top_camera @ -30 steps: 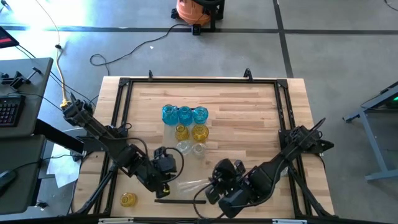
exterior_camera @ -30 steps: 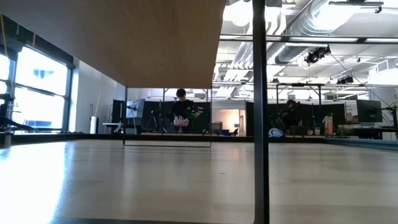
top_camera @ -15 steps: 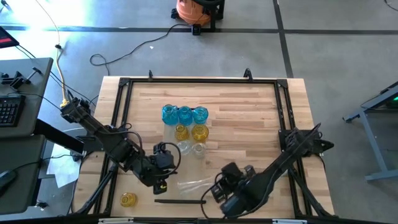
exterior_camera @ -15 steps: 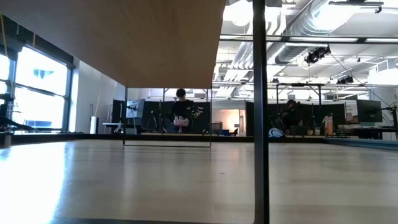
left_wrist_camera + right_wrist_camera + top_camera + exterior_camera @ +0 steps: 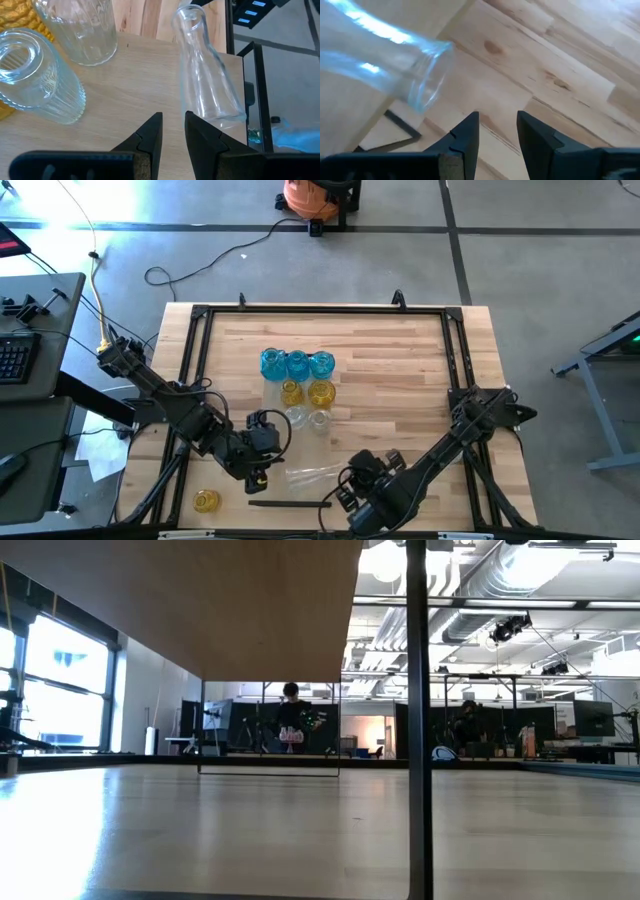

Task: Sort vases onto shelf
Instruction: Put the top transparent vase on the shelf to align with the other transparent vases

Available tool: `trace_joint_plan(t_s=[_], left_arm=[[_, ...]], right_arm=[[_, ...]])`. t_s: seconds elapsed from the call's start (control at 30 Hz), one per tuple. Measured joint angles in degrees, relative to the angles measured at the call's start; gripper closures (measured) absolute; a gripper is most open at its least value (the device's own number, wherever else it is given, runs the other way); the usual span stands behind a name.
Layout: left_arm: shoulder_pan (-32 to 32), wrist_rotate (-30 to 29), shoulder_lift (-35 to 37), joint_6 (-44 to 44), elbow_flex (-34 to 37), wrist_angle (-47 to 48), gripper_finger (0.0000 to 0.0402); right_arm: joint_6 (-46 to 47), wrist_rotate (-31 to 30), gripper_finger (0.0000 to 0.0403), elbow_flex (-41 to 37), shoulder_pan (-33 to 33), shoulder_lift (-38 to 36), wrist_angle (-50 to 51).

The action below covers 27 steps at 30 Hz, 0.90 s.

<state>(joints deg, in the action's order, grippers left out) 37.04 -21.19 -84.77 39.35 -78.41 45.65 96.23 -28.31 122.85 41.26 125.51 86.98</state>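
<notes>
- Lying on its side at the lower middle of the high view, a clear tapered glass vase point(image 5: 312, 475) rests on the pale wooden shelf panel point(image 5: 150, 70).
- The left gripper point(image 5: 262, 470), lower left of centre, has its fingers slightly parted and empty.
- The right gripper point(image 5: 347, 492), bottom centre, shows a narrow gap, holding nothing.
- A yellow round vase point(image 5: 206, 500) sits alone at lower left.
- Farther up, clear, yellow and blue ribbed vases point(image 5: 297, 365) cluster at mid-frame.
</notes>
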Motion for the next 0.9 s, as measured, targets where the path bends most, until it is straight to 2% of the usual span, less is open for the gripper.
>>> trace_joint_plan(t_s=[0.17,0.33,0.47,0.67,0.77,0.9], left_arm=[[0.0,0.6,-0.02,-0.01,0.0,0.0,0.0328],[0.0,0.98,-0.02,-0.04,0.0,0.0,0.0328],[-0.42,1.13,-0.02,-0.1,0.0,-0.01,0.0328],[-0.7,1.62,-0.02,-0.07,0.0,0.0,0.0328],[-0.39,6.8,-0.02,-1.12,0.0,0.92,0.0328],[1.3,15.24,0.47,-1.2,0.0,6.83,0.0334]], right_arm=[[-3.39,-1.06,0.0288,0.0,1.3,0.0,-4.01],[-3.54,-1.4,0.0288,0.0,1.74,0.0,-0.71],[-4.0,-3.34,0.0288,0.02,0.65,0.0,2.33],[-10.64,-3.66,0.0288,0.02,-1.73,0.0,-1.44],[-12.79,-3.47,0.0292,0.07,-2.74,0.0,-2.75],[-14.25,-2.87,0.0308,0.07,-3.18,0.0,-3.04]])
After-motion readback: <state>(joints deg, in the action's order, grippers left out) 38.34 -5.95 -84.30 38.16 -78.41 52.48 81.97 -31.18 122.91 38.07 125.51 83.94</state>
